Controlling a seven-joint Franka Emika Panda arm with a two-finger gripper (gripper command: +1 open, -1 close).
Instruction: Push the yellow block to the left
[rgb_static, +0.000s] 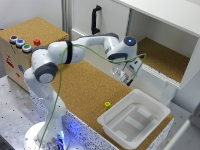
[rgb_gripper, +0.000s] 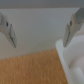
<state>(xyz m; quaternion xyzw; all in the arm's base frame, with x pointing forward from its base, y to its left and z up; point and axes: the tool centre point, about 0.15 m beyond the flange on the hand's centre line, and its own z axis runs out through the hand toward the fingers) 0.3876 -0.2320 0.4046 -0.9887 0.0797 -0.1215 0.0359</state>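
Note:
The yellow block (rgb_static: 107, 105) is a tiny yellow-green cube lying on the cork tabletop (rgb_static: 85, 87), close to the white bin's nearest corner. My gripper (rgb_static: 125, 75) hangs well above the cork surface, beyond the block and nearer the open cabinet. It is not touching the block. In the wrist view the gripper (rgb_gripper: 40, 44) is open: both fingers (rgb_gripper: 9, 30) stand far apart with nothing between them. That view shows blurred cork and a pale edge, and the block is out of sight there.
A white plastic bin (rgb_static: 135, 117) sits at the exterior view's right, next to the block. A cork-topped box (rgb_static: 35, 30) at the exterior view's left carries a small red block (rgb_static: 36, 42) and coloured buttons (rgb_static: 20, 43). A white open cabinet (rgb_static: 165, 55) stands behind.

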